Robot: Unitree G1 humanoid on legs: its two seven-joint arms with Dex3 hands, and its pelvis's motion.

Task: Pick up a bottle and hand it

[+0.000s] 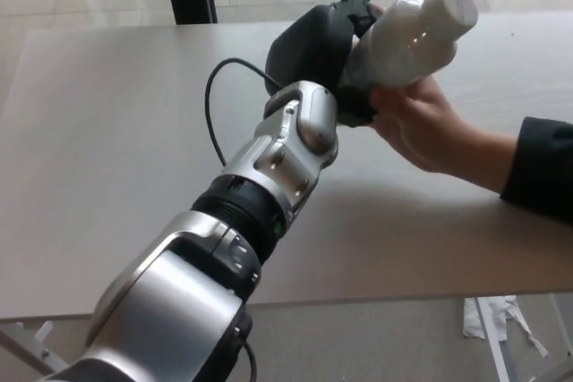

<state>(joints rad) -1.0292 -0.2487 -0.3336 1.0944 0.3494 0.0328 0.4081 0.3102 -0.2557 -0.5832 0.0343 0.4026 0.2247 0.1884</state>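
Your left robot hand (pixel 327 46) grips the bottle (pixel 407 38); loosen only once the person's hand (pixel 421 123) (underneath) closes firmly.

The robot's left arm (pixel 260 194) reaches up and across from the lower left, its silver forearm and wrist angled toward the upper right. The black left hand (pixel 327 55) is closed around the white bottle (pixel 407 38), which tilts to the right. A person's hand (pixel 425 123) cups the bottle from below, touching the robot's fingers.
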